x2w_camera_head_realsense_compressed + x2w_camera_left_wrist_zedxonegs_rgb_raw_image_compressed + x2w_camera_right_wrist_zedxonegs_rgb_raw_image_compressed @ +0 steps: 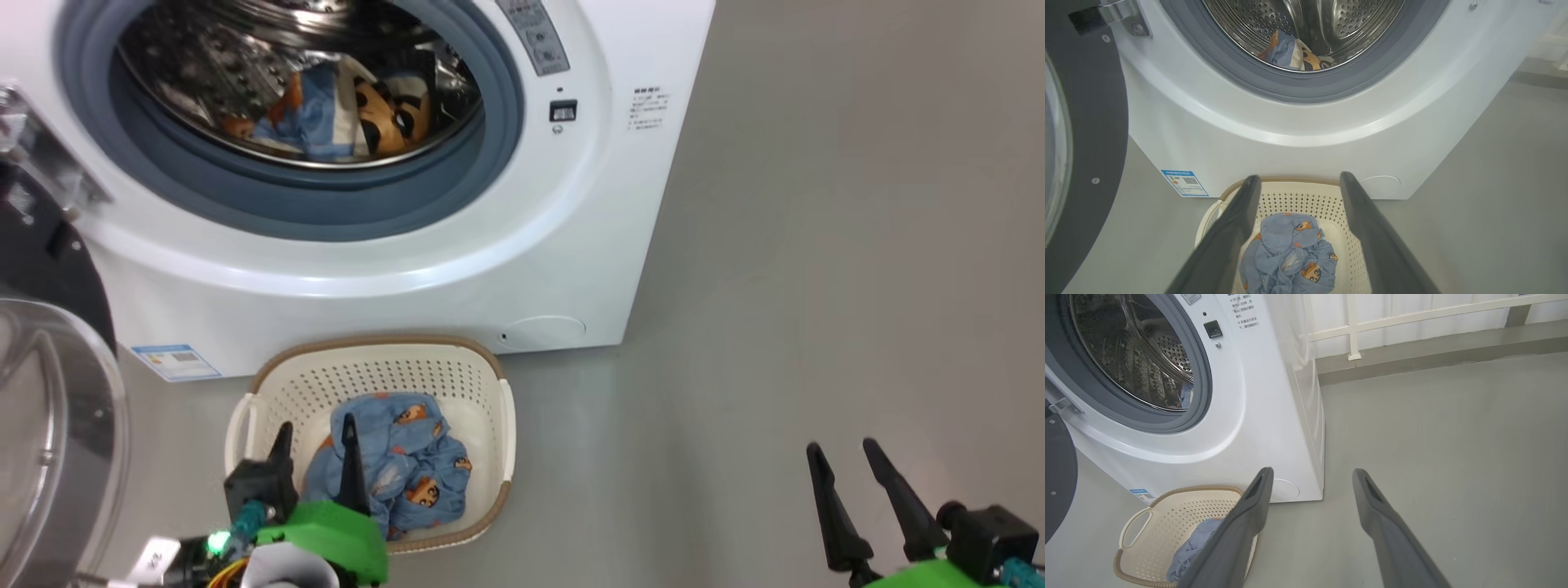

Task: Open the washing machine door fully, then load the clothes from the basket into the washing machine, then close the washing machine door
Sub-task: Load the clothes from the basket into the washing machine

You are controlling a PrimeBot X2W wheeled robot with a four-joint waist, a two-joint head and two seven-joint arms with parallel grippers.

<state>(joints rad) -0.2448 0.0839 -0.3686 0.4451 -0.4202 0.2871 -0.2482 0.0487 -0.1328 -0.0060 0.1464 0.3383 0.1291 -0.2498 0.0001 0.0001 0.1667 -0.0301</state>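
The white washing machine (506,245) stands with its door (49,384) swung open at the left. One light blue printed garment (343,110) lies in the steel drum. More of the clothes (404,461) sit bunched in the cream basket (490,384) on the floor before the machine. My left gripper (317,429) hangs open just above the basket's near left side, fingers pointing forward toward the machine, nothing between them. My right gripper (841,449) is open over bare floor at the right, well away from the basket (1180,510).
Grey floor (816,286) stretches to the right of the machine. In the right wrist view a white railing (1412,314) and low ledge run behind it. The open door (1081,134) blocks the left side.
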